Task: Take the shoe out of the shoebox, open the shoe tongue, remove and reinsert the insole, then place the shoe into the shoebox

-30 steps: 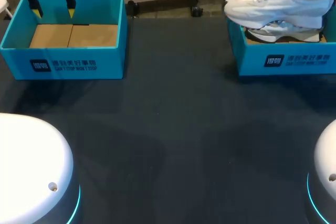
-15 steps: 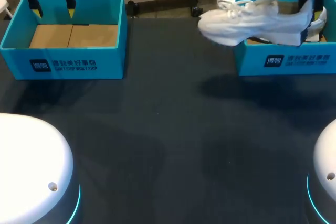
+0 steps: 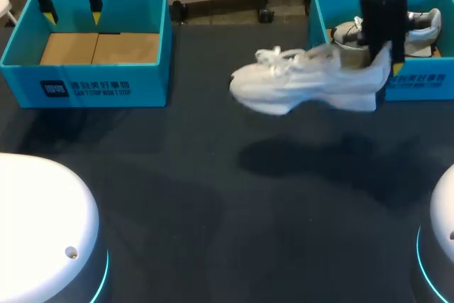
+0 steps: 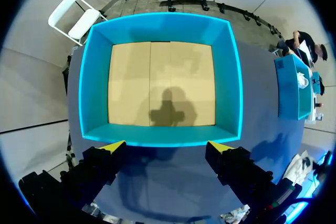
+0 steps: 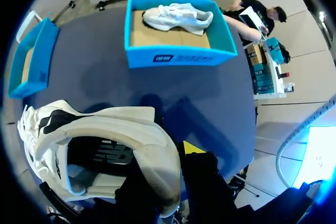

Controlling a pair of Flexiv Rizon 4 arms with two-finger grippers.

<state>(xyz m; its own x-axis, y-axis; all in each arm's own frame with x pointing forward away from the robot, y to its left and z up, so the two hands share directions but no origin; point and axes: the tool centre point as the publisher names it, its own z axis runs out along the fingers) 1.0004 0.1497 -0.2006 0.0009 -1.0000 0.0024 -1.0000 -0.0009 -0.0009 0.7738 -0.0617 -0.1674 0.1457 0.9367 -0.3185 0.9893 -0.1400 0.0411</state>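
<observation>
A white shoe (image 3: 305, 79) hangs in the air over the dark table, toe pointing left. My right gripper (image 3: 389, 62) is shut on its heel. In the right wrist view the shoe (image 5: 100, 145) shows its dark opening, and my right gripper (image 5: 168, 161) pinches the heel collar. Behind it stands the right blue shoebox (image 3: 425, 83) (image 5: 178, 56), with a second white shoe (image 3: 386, 30) (image 5: 178, 17) inside. My left gripper (image 3: 71, 5) (image 4: 165, 148) hovers open over the back edge of the left blue box (image 3: 85, 83) (image 4: 163, 19), holding nothing.
The left box shows only its bare cardboard floor (image 4: 163, 82). The two boxes stand at the table's (image 3: 213, 196) far corners. My two white arm bases (image 3: 42, 232) sit at the near corners.
My right arm has carried the shoe out of the right shoebox, leftward and nearer, so it now hangs over the table. My left arm has not moved.
</observation>
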